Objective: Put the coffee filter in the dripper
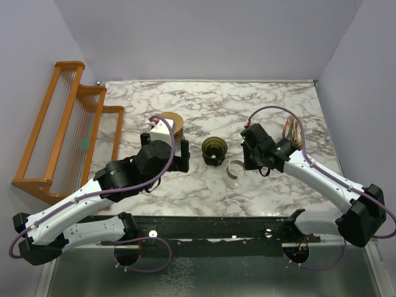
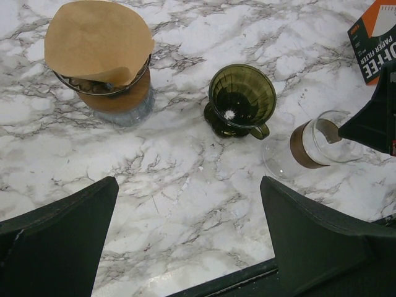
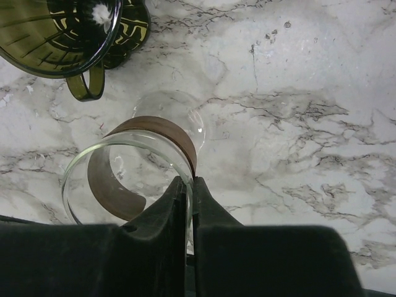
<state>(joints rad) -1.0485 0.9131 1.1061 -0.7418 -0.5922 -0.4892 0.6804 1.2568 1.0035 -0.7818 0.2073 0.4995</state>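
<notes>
The dark olive-green dripper stands upright at the table's middle, its mouth empty apart from a white speck; it also shows in the left wrist view and the right wrist view. No white paper cone filter is in view. My left gripper is open and empty, above bare marble left of the dripper. My right gripper is shut on the rim of the clear glass cup, which lies right of the dripper.
A flat tan paper piece lies on a clear glass vessel with a brown band behind my left gripper. A filter box sits at the right, behind my right arm. A wooden rack stands along the table's left edge.
</notes>
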